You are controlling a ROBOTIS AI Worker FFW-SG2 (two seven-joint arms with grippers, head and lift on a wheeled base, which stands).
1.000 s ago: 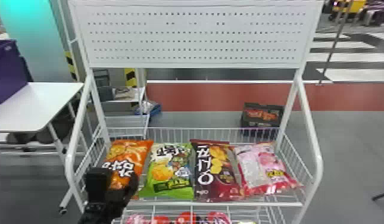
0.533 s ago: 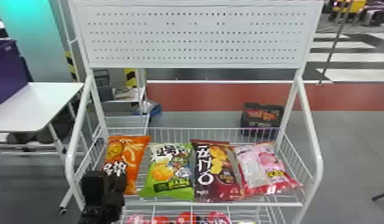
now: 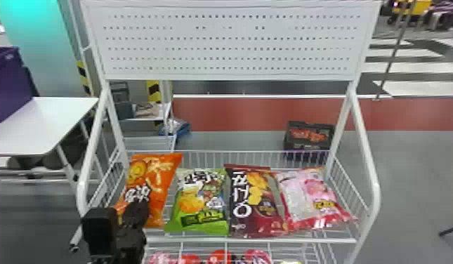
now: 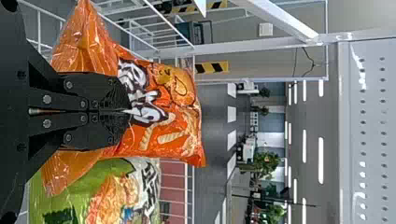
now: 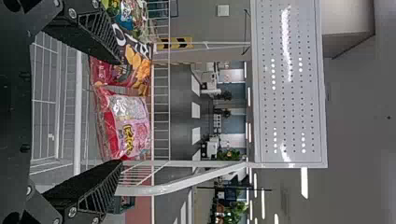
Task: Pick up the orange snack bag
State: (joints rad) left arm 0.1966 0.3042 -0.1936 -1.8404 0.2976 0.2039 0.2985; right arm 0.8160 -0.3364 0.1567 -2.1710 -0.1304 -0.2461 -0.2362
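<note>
Room: grey floor, with a white table (image 3: 35, 130) at the left bearing a purple box (image 3: 7, 84), a red band (image 3: 236, 114) across the back, a dark crate (image 3: 288, 144) behind the rack, and black and white floor stripes (image 3: 404, 66) at the far right
Rack: white metal, a perforated panel (image 3: 229, 44) above, a wire basket shelf (image 3: 257, 241) below it
Left gripper (image 3: 139, 207): at the front left of the shelf; its fingers (image 4: 105, 93) are closed together on the orange snack bag
Orange snack bag (image 3: 155, 196): leftmost on the shelf, printed side toward the head camera, long axis running front to back, far end leaning right
Green bag (image 3: 201, 203): just right of the orange one
Dark red bag (image 3: 253, 200): next along, beside the green
Pink bag (image 3: 309, 196): last in the row, at the right
Right gripper (image 5: 120, 112): before the shelf's right part, fingers spread wide, nothing between them
</note>
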